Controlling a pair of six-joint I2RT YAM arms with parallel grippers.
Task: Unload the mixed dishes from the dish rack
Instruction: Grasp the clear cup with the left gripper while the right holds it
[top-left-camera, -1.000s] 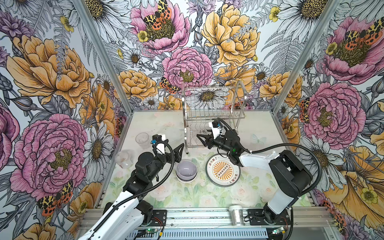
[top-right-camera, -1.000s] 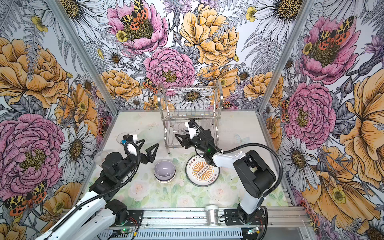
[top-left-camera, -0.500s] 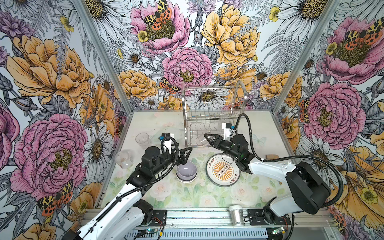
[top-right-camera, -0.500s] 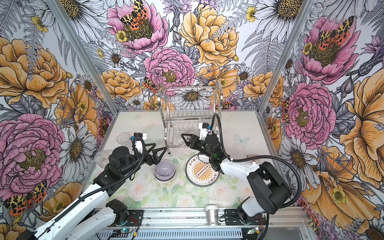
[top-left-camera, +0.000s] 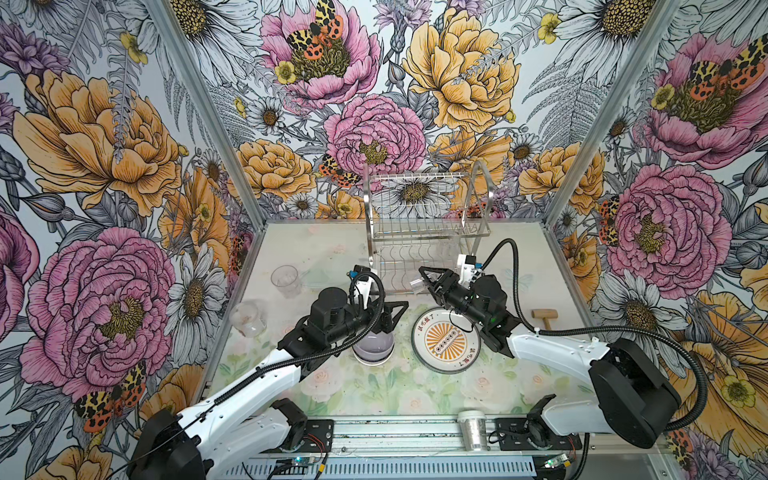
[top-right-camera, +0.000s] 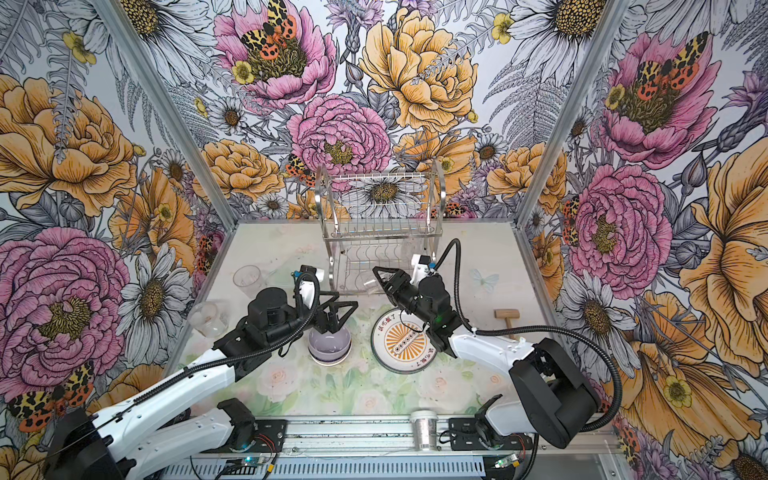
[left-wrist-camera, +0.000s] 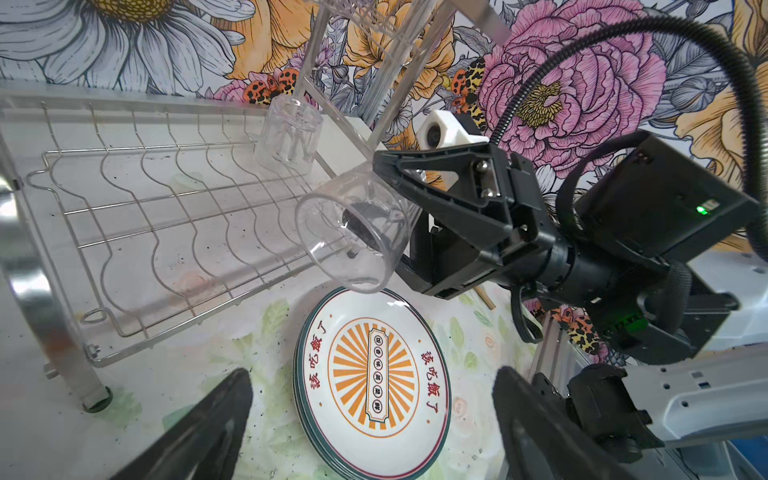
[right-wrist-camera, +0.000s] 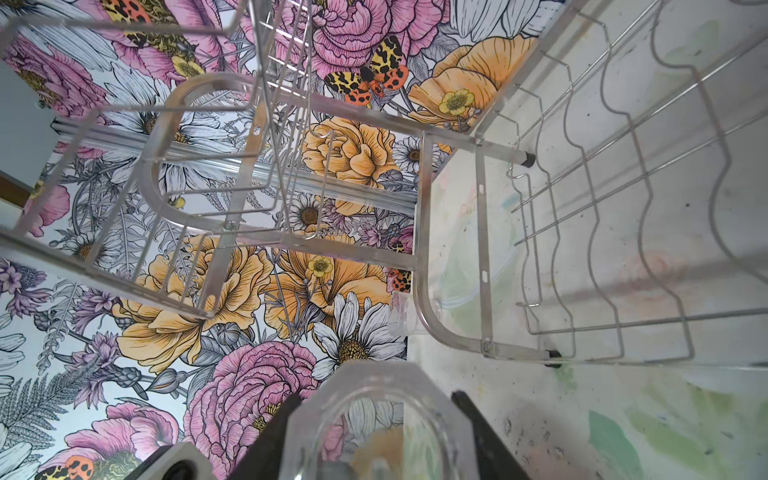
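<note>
On the floral tabletop (top-left-camera: 374, 395), a far glass (top-left-camera: 285, 279) and a near glass (top-left-camera: 248, 318) sit at 9 o'clock. The left claw (left-wrist-camera: 372, 371) hangs spread wide and empty at the 12 o'clock rim of the lavender bowl (top-left-camera: 372, 348), near the centre. At 12 o'clock, the chrome dish rack (top-left-camera: 424, 226) carries one rack glass (left-wrist-camera: 289, 133) at the 3 o'clock end of its lower tier. Just at the rack's 6 o'clock edge, the right claw (top-left-camera: 424, 279) grips a held glass (left-wrist-camera: 353, 237), tipped on its side. The orange sunburst plate (top-left-camera: 445, 343) lies flat at the bowl's 3 o'clock, partly under the right arm.
</note>
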